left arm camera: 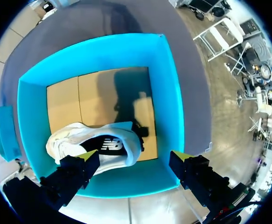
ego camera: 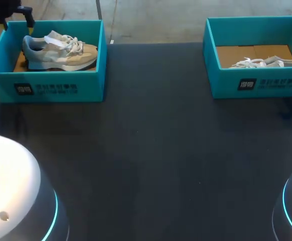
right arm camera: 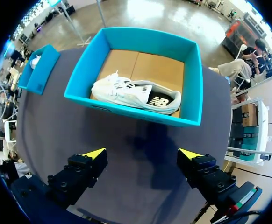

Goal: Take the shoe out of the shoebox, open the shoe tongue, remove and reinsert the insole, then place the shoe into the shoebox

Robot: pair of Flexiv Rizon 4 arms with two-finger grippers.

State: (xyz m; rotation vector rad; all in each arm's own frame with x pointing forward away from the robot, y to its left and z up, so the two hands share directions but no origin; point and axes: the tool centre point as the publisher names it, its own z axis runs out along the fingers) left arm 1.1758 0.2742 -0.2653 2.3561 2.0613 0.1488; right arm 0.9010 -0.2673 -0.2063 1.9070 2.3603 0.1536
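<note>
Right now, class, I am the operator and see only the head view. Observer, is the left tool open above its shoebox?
Observer: Yes. The left tool is open, one finger over the tan shoe in the left box.
Operator: And the right tool?
Observer: The right tool is open over the table, short of the right box.
Operator: Does the white shoe show its insole?
Observer: Yes, a dark insole shows in its opening.

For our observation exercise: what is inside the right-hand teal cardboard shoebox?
A white lace-up sneaker lying on a brown cardboard liner; whatever lies beneath the sneaker is covered.
</note>
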